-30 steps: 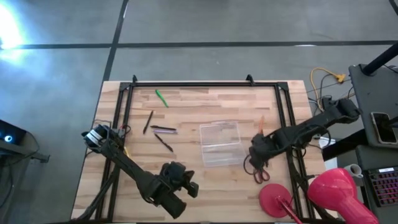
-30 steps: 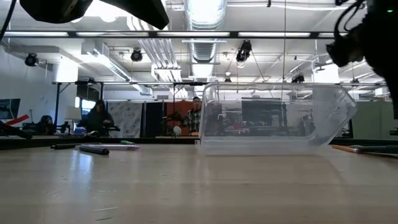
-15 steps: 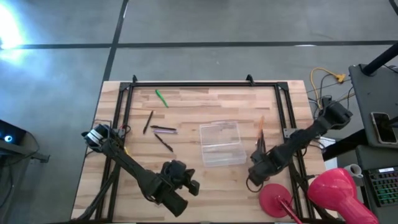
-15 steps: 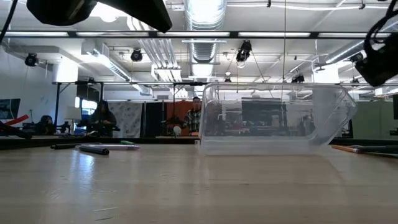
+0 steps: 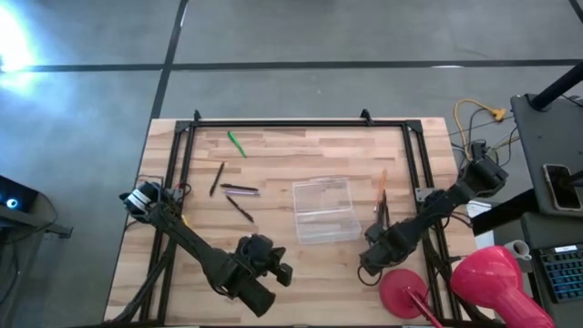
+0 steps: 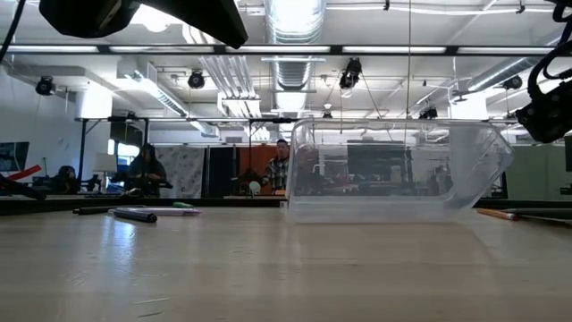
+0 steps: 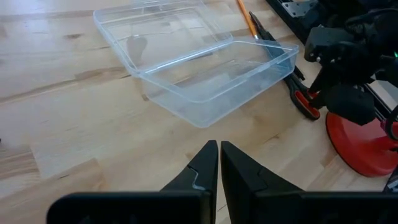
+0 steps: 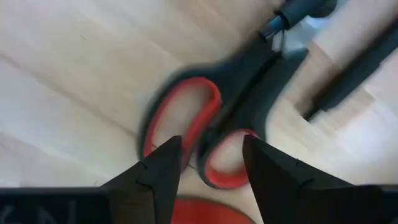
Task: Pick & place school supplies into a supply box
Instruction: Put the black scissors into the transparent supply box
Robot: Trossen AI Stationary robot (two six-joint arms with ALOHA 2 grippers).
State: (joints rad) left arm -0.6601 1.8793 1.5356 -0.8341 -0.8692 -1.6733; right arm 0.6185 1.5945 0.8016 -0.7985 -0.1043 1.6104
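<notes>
The clear supply box (image 5: 323, 211) lies open at mid-table, also seen in the left wrist view (image 7: 205, 68). Black scissors with red-lined handles (image 8: 211, 118) lie flat near the table's right front. My right gripper (image 8: 211, 163) hangs open over them, pointing down, one finger on either side of the handle loops (image 8: 186, 118). In the high view this gripper (image 5: 373, 260) covers the scissors. A green pen (image 5: 237, 143) and three dark pens (image 5: 239, 189) lie left of the box. An orange pencil (image 5: 382, 185) and a dark pen (image 5: 383, 214) lie right of it. My left gripper (image 7: 219, 155) waits shut above the near left.
A black metal frame (image 5: 273, 123) borders the table top. A red round base (image 5: 405, 296) and a big pink round object (image 5: 496, 282) stand at the near right corner, close to the scissors. Bare wood lies between the box and the near edge.
My right gripper has gone from beside the box's right end toward the table's near edge and has come down over the scissors, which it now covers in the high view. The scissors, the box and the pens have stayed where they were.
</notes>
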